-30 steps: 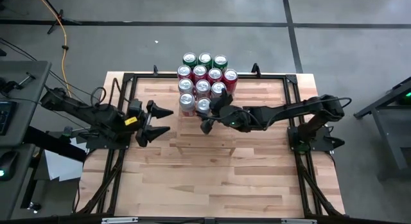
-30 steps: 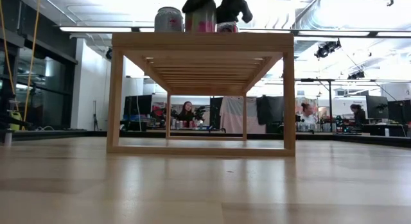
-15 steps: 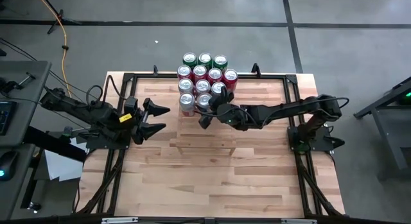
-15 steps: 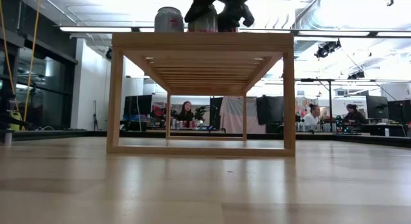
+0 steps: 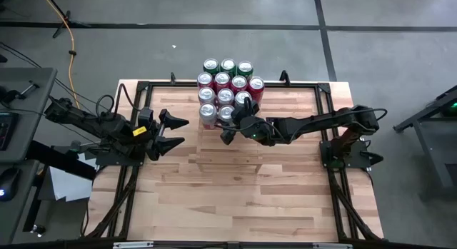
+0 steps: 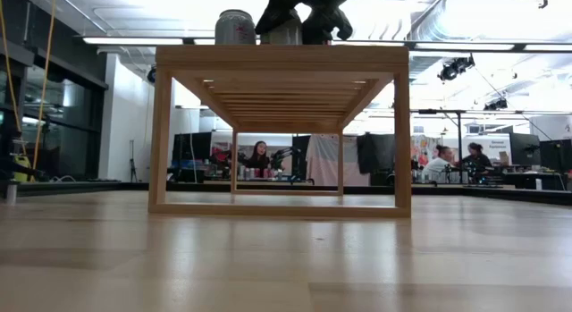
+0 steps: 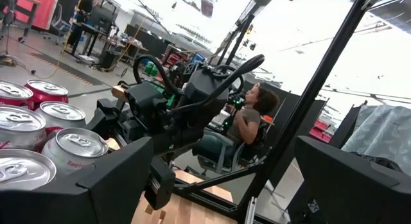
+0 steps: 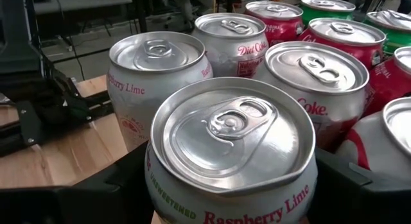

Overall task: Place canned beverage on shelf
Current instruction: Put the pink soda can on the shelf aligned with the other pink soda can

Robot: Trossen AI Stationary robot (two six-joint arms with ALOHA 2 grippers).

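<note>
Several red, green and silver cans (image 5: 227,81) stand on the light wooden slatted shelf (image 5: 228,153), which also shows in the low view (image 6: 281,57). My right gripper (image 5: 230,124) reaches in from the table's right. It is shut on a silver "Raspberry Lime" can (image 8: 231,153) at the near edge of the group (image 5: 226,115). My left gripper (image 5: 178,132) is open and empty, left of the shelf; its own view (image 7: 237,198) looks toward the cans and the right arm. My right gripper pinches the can's side wall (image 8: 154,185) between its two fingers, one on each side, just below the rim. The fingers come in about level from the table's right. The can stands upright, and its base looks set on the shelf top (image 6: 288,33).
Neighbouring cans (image 8: 157,76) stand close behind and beside the held one. Another can (image 6: 234,26) stands at the shelf's left end. A black frame (image 5: 136,92) rims the table. Bare tabletop (image 5: 228,199) lies near the front edge. People sit in the room beyond.
My right gripper has shifted a little toward the table's left and sunk lower around the can, which stays upright in place. My left gripper has drawn back slightly toward the table's left edge, still open.
</note>
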